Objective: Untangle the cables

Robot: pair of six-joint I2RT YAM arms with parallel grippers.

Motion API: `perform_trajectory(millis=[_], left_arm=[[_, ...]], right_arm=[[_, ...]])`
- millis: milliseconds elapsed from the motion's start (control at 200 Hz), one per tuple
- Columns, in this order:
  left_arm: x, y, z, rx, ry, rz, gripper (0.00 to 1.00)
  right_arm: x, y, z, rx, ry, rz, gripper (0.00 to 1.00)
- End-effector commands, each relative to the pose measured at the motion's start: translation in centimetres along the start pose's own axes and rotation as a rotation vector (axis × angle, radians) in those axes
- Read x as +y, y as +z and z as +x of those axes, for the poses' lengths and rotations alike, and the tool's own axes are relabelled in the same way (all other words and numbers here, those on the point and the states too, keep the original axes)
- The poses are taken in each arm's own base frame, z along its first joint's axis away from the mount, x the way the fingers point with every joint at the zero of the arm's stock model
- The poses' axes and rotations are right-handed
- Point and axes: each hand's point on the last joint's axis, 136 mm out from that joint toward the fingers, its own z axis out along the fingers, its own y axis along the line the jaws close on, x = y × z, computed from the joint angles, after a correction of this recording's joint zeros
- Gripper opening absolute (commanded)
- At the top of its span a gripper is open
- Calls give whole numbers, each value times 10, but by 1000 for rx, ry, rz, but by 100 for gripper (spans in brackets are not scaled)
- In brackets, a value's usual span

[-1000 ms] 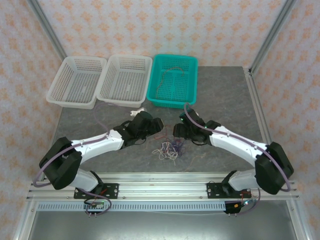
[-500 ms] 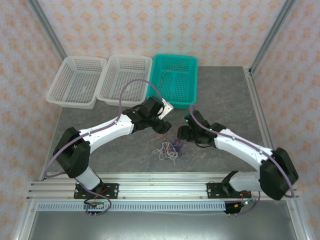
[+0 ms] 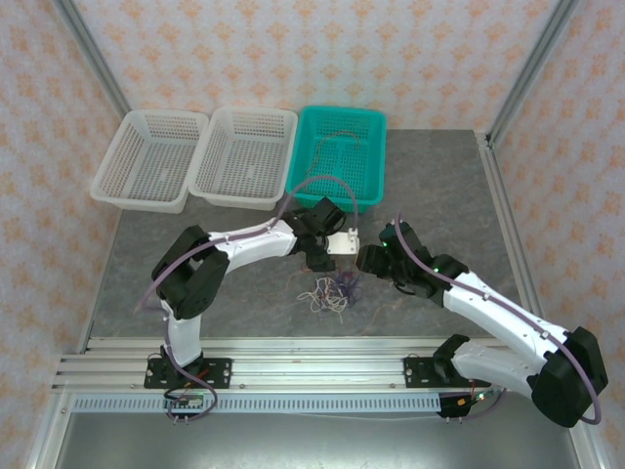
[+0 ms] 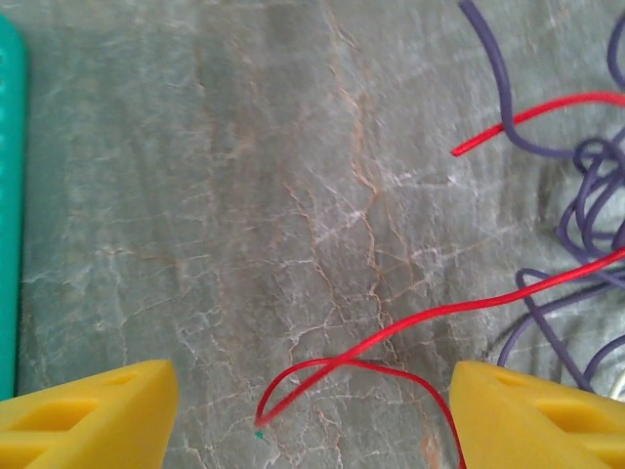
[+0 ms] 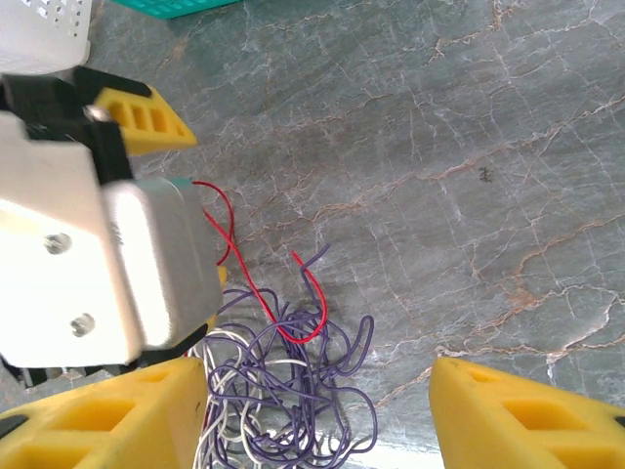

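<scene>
Top external view: the cables (image 3: 332, 291) lie in a small loose heap on the grey tabletop (image 3: 439, 186), on the near side of the teal basket (image 3: 342, 110) and apart from it. The left tool (image 3: 330, 256) hangs between that basket and the heap, just above the heap's far edge. The right tool (image 3: 369, 260) sits near the basket's front right corner, beside the heap.

Left wrist view: the yellow fingers (image 4: 88, 415) stand wide apart and grip nothing. A red wire (image 4: 391, 327) loops across the bare stone between them, its free end lying loose, and purple wires (image 4: 586, 195) curl away from the basket's teal wall at the opposite edge.

Right wrist view: this tool's fingers (image 5: 527, 410) are also spread wide and hold nothing. Between them lie the purple strands, with white wires (image 5: 229, 391) mixed in and the red one arching over the top.

One thin wire (image 3: 327, 147) lies curved inside the teal basket; its colour is hard to tell. Two white baskets (image 3: 156, 115) stand in a row to the left of the teal one.
</scene>
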Motion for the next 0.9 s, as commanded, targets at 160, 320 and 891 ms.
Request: perform_trajectory(millis=[160,320,891], left_arm=[[-1,14,-16,-57,29,45,53],[-2,16,-21,-89,-7,43,38],[8,-55,-49,-325,-394,22,0]], right_arm=[[-11,-1,1,-12,3,44,62],[-16,0,8,9,18,54,62],[32,57,19,-29,77,-57,77]])
